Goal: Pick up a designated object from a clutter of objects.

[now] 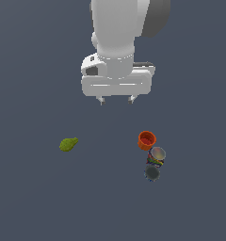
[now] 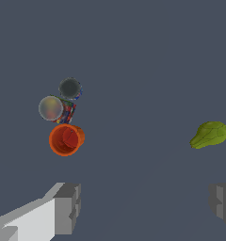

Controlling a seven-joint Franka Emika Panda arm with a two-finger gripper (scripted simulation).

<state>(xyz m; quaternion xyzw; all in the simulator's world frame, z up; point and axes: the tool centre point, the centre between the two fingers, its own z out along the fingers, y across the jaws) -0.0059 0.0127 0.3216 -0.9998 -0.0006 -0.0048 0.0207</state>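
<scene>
The small cylindrical can with a silvery-grey lid and a multicoloured label (image 1: 156,156) stands on the flat dark blue-grey desk (image 1: 35,202) in the exterior view, lid up, so its long axis runs close to vertical, with a slight lean; the lid faces the camera more than the label does. In the wrist view the can (image 2: 58,109) shows its pale round lid and a strip of blue, red, green and yellow label beside it.

At about 11 o'clock from the can in the exterior view sits the orange open-topped cup (image 1: 146,140), just beside it, mouth up; whether the two touch cannot be told. At about 6 o'clock from the can lies the dark grey round object (image 1: 152,173), its rim overlapping the can's base in the picture. These three form a tight row. In the wrist view the cup (image 2: 66,139) and the dark grey round object (image 2: 69,87) flank the can on opposite sides.

The green lumpy pear-like object (image 1: 68,144) lies well apart, at about 9 o'clock from the can.

The white arm's pincer (image 1: 117,100) hangs above the desk, at roughly 11 o'clock from the can, its two short fingers spread apart with nothing between them.
</scene>
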